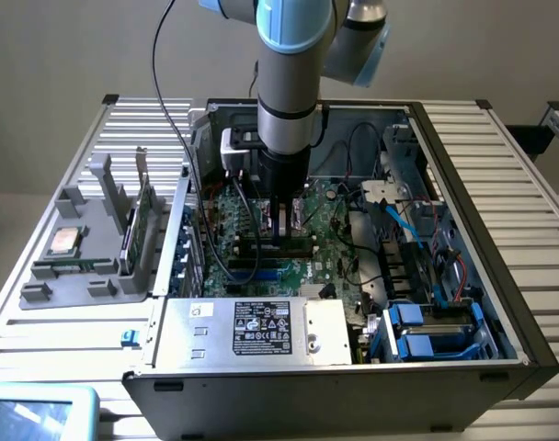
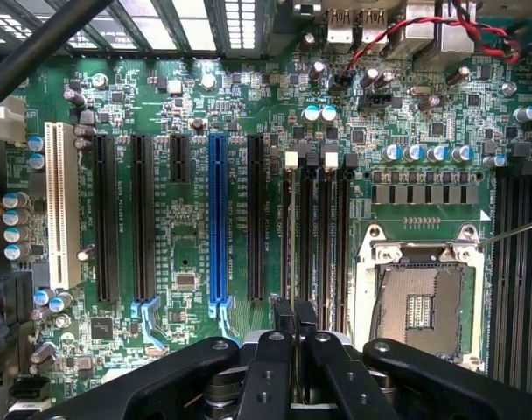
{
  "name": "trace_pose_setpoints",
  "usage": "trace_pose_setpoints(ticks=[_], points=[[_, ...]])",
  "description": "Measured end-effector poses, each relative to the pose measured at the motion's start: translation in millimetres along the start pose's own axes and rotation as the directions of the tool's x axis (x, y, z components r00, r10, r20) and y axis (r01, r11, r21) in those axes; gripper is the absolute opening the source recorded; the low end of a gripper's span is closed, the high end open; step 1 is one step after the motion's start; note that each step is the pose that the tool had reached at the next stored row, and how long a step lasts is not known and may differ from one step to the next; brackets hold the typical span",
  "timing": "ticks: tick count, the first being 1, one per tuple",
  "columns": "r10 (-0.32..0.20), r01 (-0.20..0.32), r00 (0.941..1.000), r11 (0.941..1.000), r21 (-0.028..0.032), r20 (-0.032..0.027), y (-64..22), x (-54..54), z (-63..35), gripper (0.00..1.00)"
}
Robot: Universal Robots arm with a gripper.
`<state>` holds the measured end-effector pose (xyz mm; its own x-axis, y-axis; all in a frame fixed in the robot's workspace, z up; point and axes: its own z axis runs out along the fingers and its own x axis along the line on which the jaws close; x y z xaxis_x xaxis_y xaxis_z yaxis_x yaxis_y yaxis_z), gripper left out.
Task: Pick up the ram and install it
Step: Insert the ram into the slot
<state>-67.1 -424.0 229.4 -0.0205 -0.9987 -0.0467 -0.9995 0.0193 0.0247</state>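
Note:
The ram is a narrow stick held on edge in my gripper, inside the computer case. My gripper hangs inside the open case over the motherboard, with the ram in its fingers. In the wrist view the gripper is shut, its two black fingers closed on the ram, whose thin edge shows between them. The fingertips line up with the black memory slots, which sit beside the open processor socket.
The grey fixture at the exterior view's left carries a square silver processor chip and an upright green card with a metal bracket. Black cables trail across the board. The power supply box and blue drive bays line the case's front side.

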Motion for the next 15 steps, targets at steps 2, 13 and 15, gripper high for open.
trace_pose_setpoints(ticks=[2,13,15], points=[[0.000,0.000,1.0000,1.0000,0.0000,-0.0001,0.0,0.1,1.0,0.11],[0.000,0.000,1.0000,1.0000,-0.0002,-0.0002,-0.1,0.2,4.1,0.11],[0.000,0.000,1.0000,1.0000,-0.0002,-0.0002,-0.1,0.2,4.4,0.11]])
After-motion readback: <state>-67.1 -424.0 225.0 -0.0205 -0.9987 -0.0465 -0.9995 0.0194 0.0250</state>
